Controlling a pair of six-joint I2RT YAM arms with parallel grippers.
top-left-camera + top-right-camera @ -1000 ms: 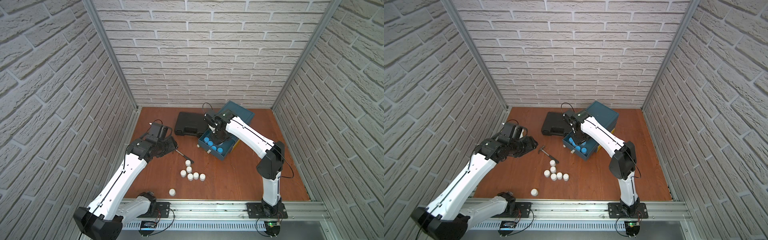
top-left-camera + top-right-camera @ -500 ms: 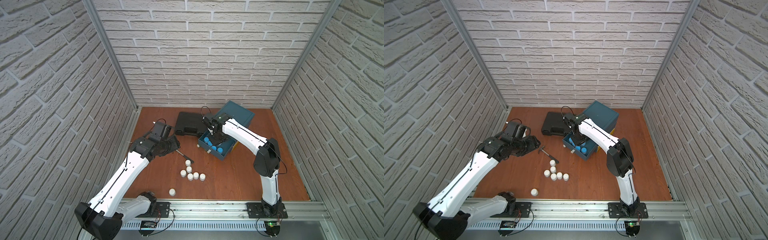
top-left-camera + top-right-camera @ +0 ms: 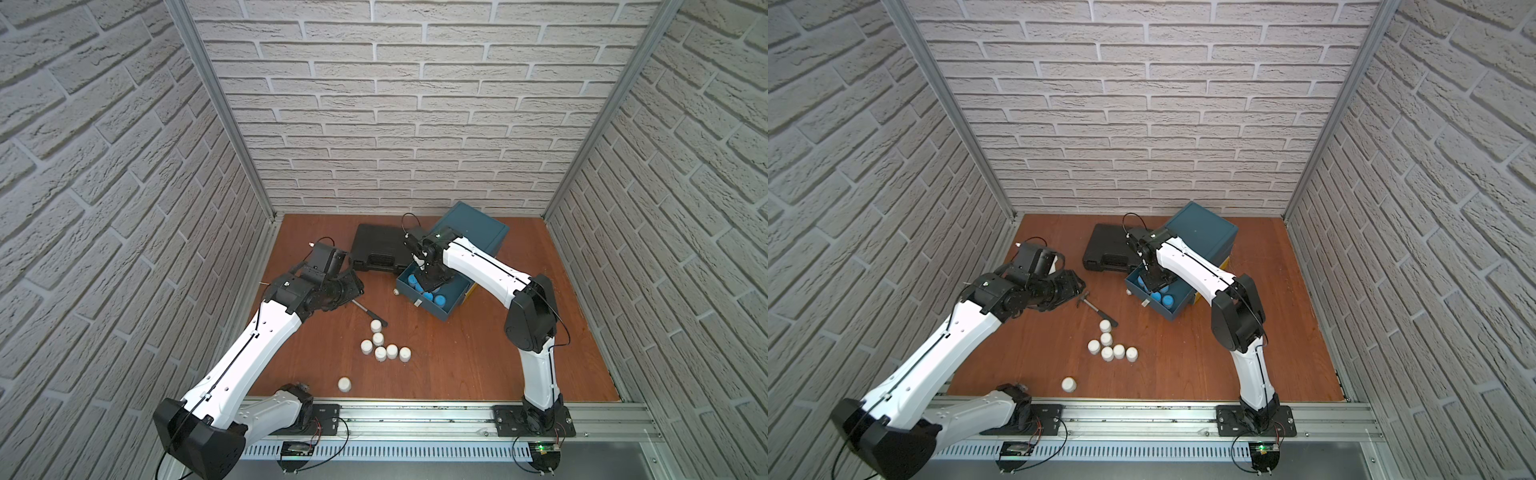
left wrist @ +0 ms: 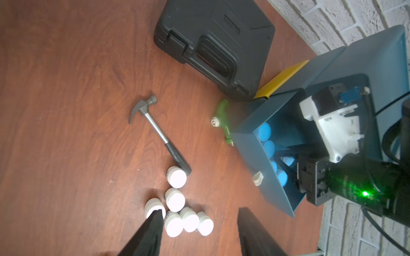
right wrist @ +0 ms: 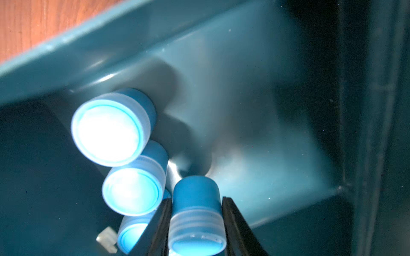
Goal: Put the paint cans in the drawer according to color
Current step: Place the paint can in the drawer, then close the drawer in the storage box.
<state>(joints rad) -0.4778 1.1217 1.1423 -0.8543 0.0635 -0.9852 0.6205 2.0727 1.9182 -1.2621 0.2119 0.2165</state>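
Observation:
Several white paint cans [image 3: 384,349] stand clustered on the wooden floor, and they show in the left wrist view too [image 4: 177,212]. One more white can [image 3: 344,384] sits alone near the front rail. Light blue paint cans [image 3: 428,296] lie in the pulled-out teal drawer [image 3: 446,311]. My right gripper [image 5: 196,199] reaches down into that drawer and is shut on a light blue paint can [image 5: 196,212], beside three other blue cans [image 5: 111,128]. My left gripper [image 4: 200,210] hangs open above the floor, behind and to the left of the white cluster and holding nothing.
A black tool case [image 3: 380,251] lies at the back. A hammer [image 4: 155,128] lies between my left gripper and the white cans. A green toy drill [image 4: 223,119] rests by the drawer's corner. The teal cabinet [image 3: 473,230] stands behind the drawer, with a yellow drawer front [image 4: 281,79] below.
My left gripper has drifted a little to the right, toward the hammer, and its jaws have narrowed slightly. My right gripper has shifted slightly left inside the drawer, still gripping the blue can.

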